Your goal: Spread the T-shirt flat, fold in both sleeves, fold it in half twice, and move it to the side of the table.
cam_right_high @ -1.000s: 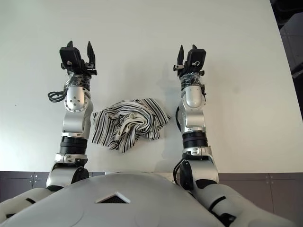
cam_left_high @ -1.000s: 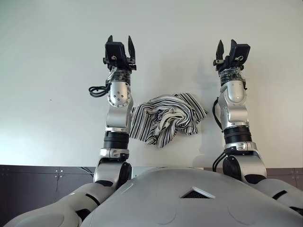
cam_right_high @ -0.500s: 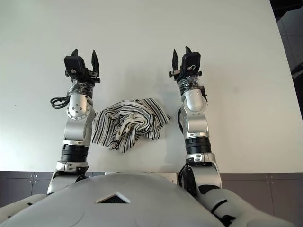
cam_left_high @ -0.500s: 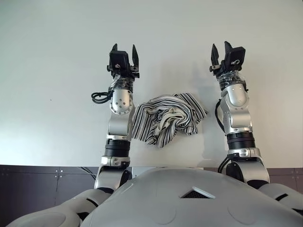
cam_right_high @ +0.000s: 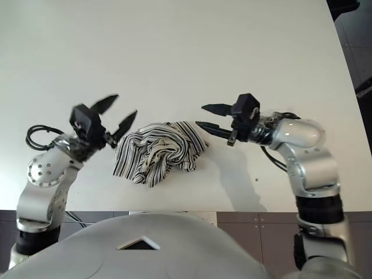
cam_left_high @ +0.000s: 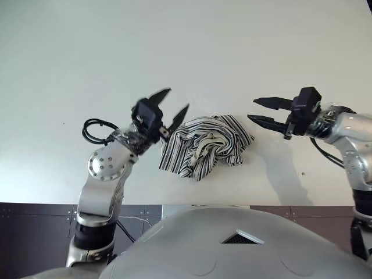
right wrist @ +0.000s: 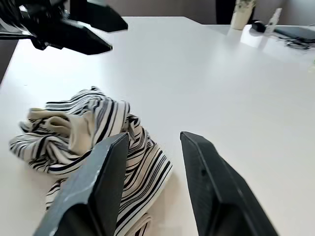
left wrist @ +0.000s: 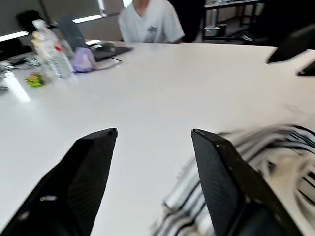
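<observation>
Since a second ago we see both arms swung out of their straight, forward-pointing pose: the elbows have gone out to the sides and each gripper has turned inward toward the T-shirt (cam_left_high: 203, 145), which has not shifted. The shirt lies crumpled in a striped heap on the white table (cam_left_high: 174, 46), near the table's near edge and between the two arms. The left gripper (cam_left_high: 177, 99) hangs just beside the heap's left edge, fingers spread wide with nothing between them, and its tips point across and away from us, over the cloth's upper left corner. We cannot tell whether the lower tip touches the fabric. The right gripper (cam_left_high: 252, 109) sits just off the shirt's right side, level with its upper right corner, only partly open and empty, and its two fingers point leftward at the cloth with a little bare table between. In the left wrist view the spread fingers (left wrist: 93, 172) frame table, with the stripes showing beside one of them. In the right wrist view the open fingers (right wrist: 106, 182) stand over the shirt's near edge, and the left gripper shows dark beyond the heap.
</observation>
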You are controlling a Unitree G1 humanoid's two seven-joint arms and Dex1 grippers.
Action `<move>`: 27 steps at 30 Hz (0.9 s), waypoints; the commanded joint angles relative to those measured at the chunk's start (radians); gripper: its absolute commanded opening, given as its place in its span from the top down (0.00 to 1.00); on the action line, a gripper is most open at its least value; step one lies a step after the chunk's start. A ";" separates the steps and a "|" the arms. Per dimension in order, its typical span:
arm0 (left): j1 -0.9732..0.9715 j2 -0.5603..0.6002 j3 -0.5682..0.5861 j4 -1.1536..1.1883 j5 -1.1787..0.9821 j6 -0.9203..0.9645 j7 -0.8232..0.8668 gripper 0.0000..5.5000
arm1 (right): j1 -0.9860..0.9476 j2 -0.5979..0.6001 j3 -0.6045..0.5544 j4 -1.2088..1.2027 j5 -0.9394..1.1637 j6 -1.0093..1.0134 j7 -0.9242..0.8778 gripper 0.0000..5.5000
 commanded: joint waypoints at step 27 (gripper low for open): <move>0.118 0.281 0.027 0.231 0.027 -0.136 -0.216 0.49 | -0.224 0.071 0.236 0.738 -0.677 -0.818 -0.413 0.65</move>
